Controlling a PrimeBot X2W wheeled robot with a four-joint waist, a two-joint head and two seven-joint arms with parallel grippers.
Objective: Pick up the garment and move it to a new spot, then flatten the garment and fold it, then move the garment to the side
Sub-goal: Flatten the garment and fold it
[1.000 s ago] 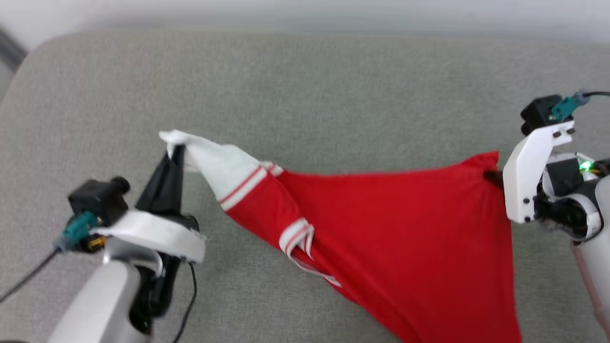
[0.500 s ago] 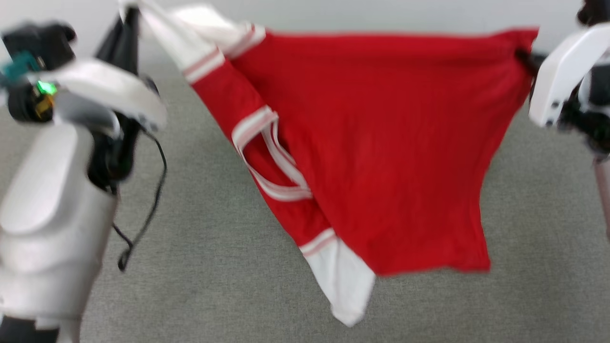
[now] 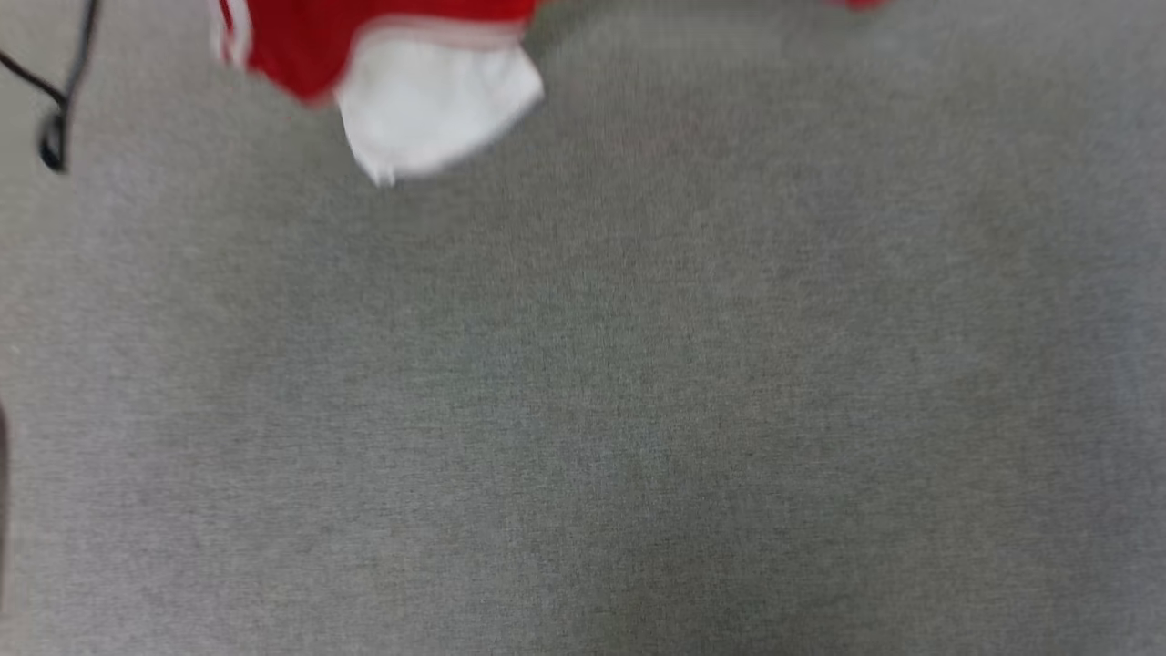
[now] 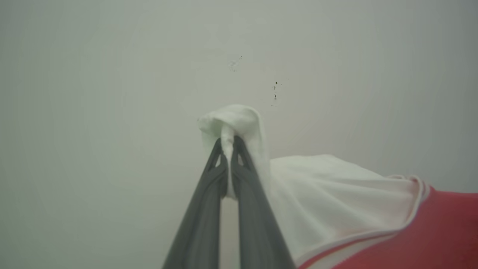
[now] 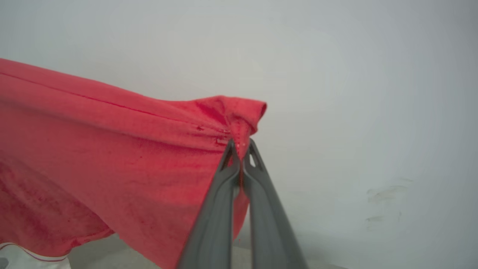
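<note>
The garment is a red jersey with white cloth and striped trim, held up in the air by both grippers. In the left wrist view my left gripper (image 4: pixel 227 144) is shut on a bunched white corner of the garment (image 4: pixel 336 194). My right gripper (image 5: pixel 241 147) pinches a red corner of the garment (image 5: pixel 112 149), which stretches away to the left of that view. The head view catches just the hanging lower end of the garment (image 3: pixel 428 91), a white flap with red above it, at the top left.
A grey fabric surface (image 3: pixel 638 383) spreads across the head view beneath the garment. A black cable (image 3: pixel 55 137) dangles at the far left. Behind both grippers stands a plain pale wall (image 4: pixel 112 74).
The garment has gone from low over the grey surface to lifted high and spread between the two grippers. The head view now looks further down, so just the garment's bottom end shows.
</note>
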